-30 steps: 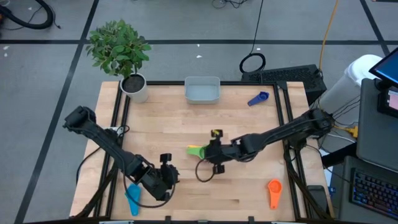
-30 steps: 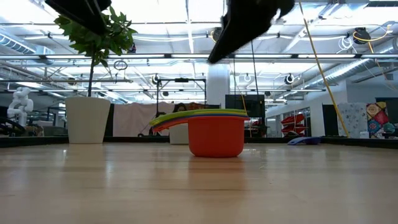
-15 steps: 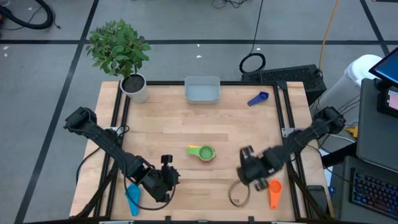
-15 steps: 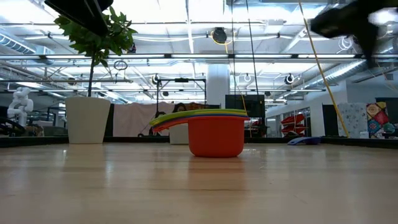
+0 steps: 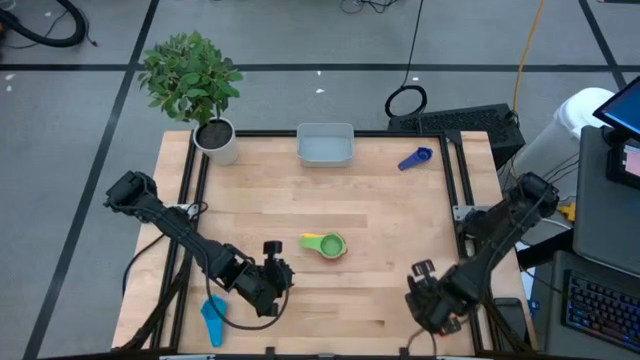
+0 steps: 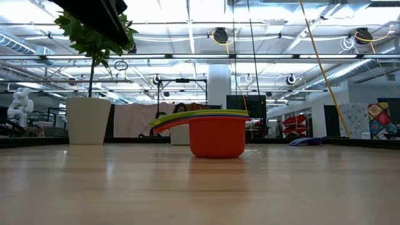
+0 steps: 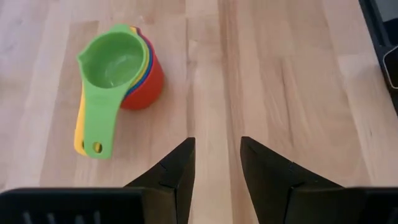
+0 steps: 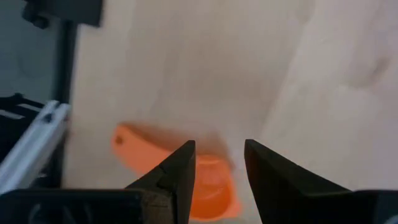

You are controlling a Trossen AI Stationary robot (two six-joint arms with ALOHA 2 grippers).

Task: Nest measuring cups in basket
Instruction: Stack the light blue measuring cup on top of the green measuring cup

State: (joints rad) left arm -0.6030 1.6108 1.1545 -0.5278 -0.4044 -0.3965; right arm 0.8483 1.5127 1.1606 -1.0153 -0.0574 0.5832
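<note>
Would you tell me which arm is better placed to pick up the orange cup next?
The right. Its end effector is open directly over the orange cup at the table's near right corner, while the left end effector faces the nested stack mid-table.

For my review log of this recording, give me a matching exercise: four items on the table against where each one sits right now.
Items:
1. basket
2. dark blue cup
3. light blue cup
4. nested stack with green cup on top

Places:
A. near the table's middle
B. near edge, beside the left end effector
C. middle of the far edge
D. far side, toward the right arm's corner

Pairs: 1-C, 2-D, 3-B, 4-A
</note>
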